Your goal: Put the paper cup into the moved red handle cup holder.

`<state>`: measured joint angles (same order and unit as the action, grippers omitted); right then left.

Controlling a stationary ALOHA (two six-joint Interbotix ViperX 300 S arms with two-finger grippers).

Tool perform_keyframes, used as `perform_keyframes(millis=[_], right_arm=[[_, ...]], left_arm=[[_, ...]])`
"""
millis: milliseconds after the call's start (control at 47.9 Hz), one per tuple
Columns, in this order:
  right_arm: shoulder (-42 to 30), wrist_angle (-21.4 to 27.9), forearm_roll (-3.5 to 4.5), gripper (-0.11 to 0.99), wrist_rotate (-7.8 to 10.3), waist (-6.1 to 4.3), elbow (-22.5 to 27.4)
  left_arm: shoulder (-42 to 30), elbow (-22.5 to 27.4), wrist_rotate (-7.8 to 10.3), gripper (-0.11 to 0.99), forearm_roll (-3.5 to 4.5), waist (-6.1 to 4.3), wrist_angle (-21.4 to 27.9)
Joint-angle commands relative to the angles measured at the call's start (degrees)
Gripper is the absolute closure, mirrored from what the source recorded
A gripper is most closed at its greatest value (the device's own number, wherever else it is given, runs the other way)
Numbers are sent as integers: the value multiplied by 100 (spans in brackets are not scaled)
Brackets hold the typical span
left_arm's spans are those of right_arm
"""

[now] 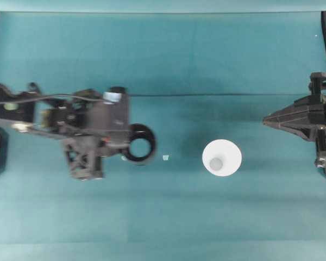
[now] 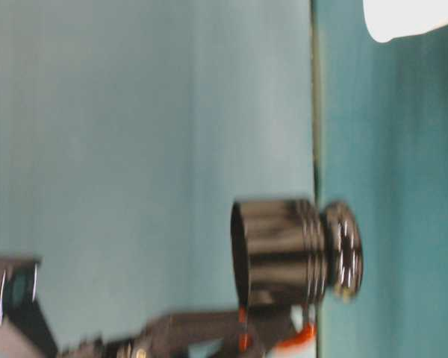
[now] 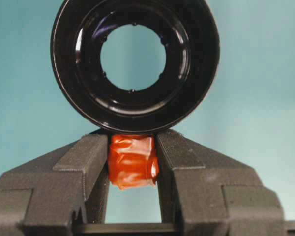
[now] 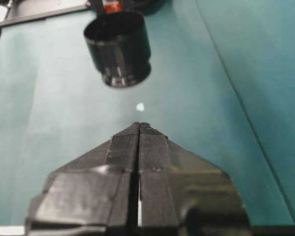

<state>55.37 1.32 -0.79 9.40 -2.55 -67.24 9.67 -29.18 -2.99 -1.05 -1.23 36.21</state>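
Here the left gripper's (image 3: 132, 162) fingers (image 3: 86, 162) squeeze the red stub of the red handle cup holder (image 1: 139, 143), and the holder looks lifted off the teal worktop (image 1: 206, 217). So the moving step is under way. The right gripper (image 4: 139, 129) waits with its fingers pressed together, holding nothing. The paper cup (image 1: 221, 157) stands alone between both arms. Next, I think, the holder must be set down, then the cup picked up.
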Motion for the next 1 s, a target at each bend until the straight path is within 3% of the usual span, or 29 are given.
perform_keyframes(millis=[0,397,982], right_arm=[[-26,-26,-9,98,35,-9,88],[-26,-35,-9,98,44,-9,88],[-26,-26,-18,98,35,-9,70]], left_arm=[[-255,352,97,58,-18,53,-53],[-738,589,185,58,-9,281,-457],[-1450,343,105,58,-9,264,-993]])
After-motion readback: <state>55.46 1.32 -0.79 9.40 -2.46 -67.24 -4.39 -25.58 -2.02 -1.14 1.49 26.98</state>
